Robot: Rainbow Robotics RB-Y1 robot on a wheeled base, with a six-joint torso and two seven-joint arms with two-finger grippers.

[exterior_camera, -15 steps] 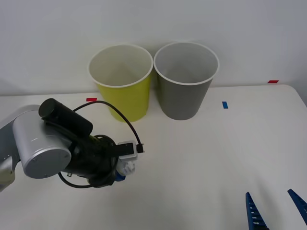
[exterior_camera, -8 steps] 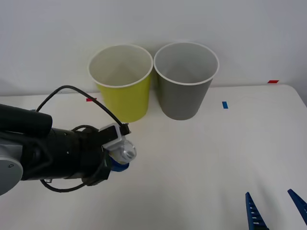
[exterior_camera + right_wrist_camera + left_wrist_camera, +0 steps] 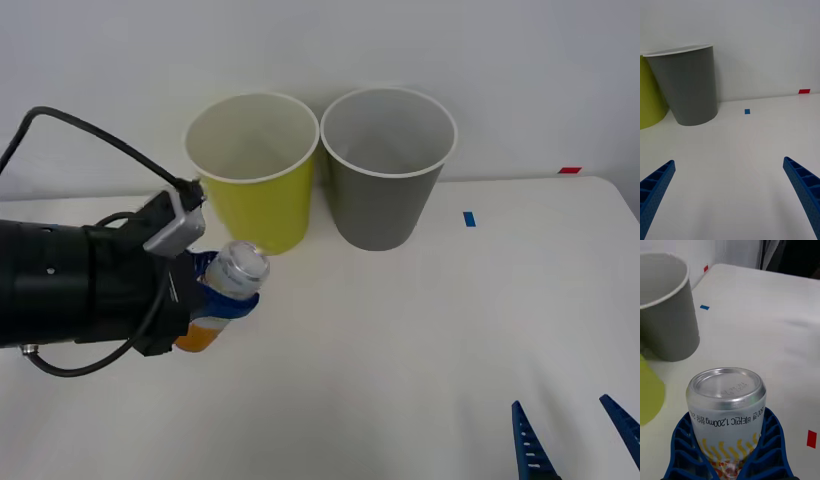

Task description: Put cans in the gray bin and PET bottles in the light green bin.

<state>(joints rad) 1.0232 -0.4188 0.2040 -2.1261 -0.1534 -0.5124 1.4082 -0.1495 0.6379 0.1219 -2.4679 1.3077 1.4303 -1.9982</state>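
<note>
- Left gripper [image 3: 215, 300]: blue fingers [image 3: 769, 442] clamped around the can [image 3: 225, 290], carried tilted above the table's [image 3: 420, 340] left half, just before the light green bin [image 3: 255, 170].
- Gray bin [image 3: 385, 170]: upright at the far edge, touching the light green bin's right side.
- Right gripper [image 3: 575, 435]: spread wide, holding nothing, near right corner.

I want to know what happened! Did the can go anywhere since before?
Yes. The can, held by the left gripper, has risen off the table and moved closer to the light green bin.
</note>
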